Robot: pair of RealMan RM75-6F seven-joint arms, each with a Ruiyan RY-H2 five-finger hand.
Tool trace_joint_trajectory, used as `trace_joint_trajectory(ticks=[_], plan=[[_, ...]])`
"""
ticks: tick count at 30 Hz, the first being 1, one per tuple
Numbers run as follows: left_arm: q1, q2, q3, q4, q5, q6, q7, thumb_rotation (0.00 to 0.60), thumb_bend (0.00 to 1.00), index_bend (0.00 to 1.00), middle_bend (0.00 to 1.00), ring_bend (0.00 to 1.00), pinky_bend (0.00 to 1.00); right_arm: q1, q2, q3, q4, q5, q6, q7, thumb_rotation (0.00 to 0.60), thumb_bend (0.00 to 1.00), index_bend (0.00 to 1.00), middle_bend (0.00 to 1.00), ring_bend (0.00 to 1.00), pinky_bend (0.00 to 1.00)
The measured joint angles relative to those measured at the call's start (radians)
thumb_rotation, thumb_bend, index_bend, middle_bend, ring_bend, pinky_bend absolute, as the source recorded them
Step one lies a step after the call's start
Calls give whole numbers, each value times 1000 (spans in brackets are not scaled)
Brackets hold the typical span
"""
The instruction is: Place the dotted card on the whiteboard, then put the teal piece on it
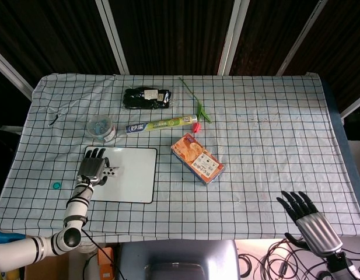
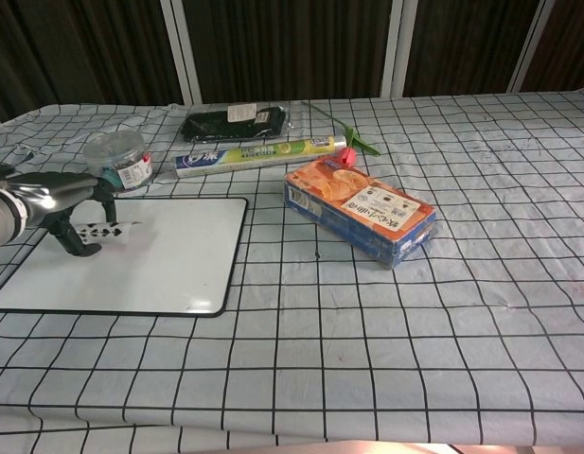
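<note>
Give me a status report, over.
Left hand holds card over whiteboard. Right hand open, idle. Teal piece on cloth, untouched. Nothing blocking.
</note>
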Motion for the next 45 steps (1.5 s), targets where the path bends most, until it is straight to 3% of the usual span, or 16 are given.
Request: trace_joint_trajectory(ticks=[7, 11, 18, 24, 34, 45], plan=[[-16, 8, 12, 8, -73, -14, 16, 600, 343, 260, 27, 0, 73, -9, 3, -2, 13, -1, 19, 16, 600, 171, 0, 0, 0, 0], [-21, 34, 23, -13, -94, -23, 19, 600, 343, 230, 16, 0, 71, -11, 1, 1, 13, 4, 19, 12, 600, 170, 0, 0, 0, 0], [-9, 101, 37, -111, -64, -3, -13, 600, 339, 232, 14, 0, 71, -10, -2, 5, 9, 13, 11, 4, 600, 170, 0, 0, 0, 0], [50, 196, 98, -160, 2, 76, -33, 600, 341, 350, 17, 0, 65, -12, -2, 2, 9, 6, 14, -1, 600, 170, 0, 0, 0, 0], [147, 244, 175, -83, 51, 40, -148, 600, 341, 354, 18, 0, 63, -18, -10, -4, 10, -6, 19, -16, 600, 170, 0, 0, 0, 0], [186, 186, 191, 60, 111, -3, -210, 600, 343, 392, 25, 0, 62, -19, -10, -3, 12, -7, 21, -15, 600, 171, 0, 0, 0, 0]])
